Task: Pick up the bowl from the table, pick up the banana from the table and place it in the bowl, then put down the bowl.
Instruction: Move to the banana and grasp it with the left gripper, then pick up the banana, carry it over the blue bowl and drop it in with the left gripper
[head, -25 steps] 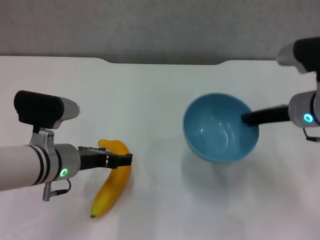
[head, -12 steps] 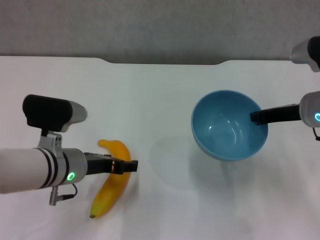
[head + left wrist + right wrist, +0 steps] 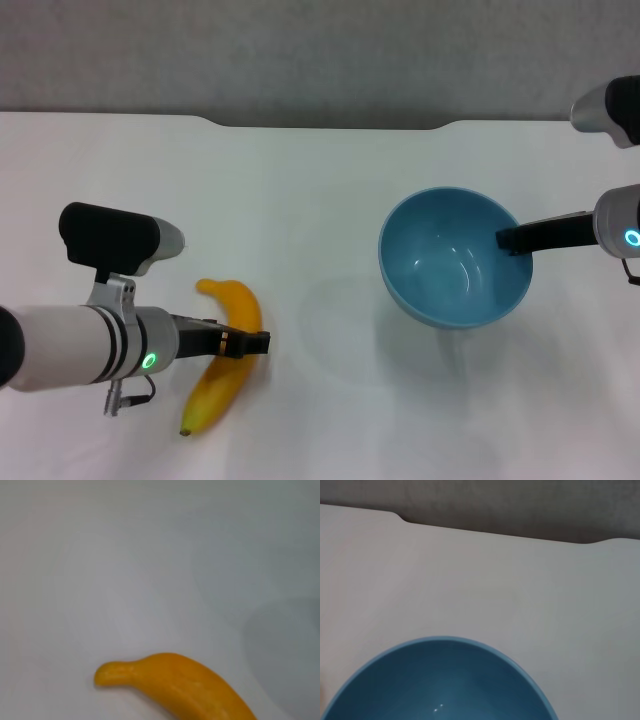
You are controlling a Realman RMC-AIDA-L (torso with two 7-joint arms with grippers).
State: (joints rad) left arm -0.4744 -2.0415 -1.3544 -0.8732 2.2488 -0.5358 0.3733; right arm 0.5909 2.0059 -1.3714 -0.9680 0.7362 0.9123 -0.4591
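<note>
The light blue bowl hangs above the white table at the right, with a faint shadow under it. My right gripper is shut on its right rim. The right wrist view shows the bowl's inside. The yellow-orange banana lies on the table at the left, its dark tip toward me. My left gripper is over the banana's middle. The left wrist view shows only the banana's stem end on the table, not my fingers.
The table's far edge has a shallow notch, with a grey wall behind it. The notch also shows in the right wrist view. Bare white tabletop lies between the banana and the bowl.
My left arm has moved toward me and down over the banana, which has stayed put. My right gripper has carried the bowl a little to the right.
</note>
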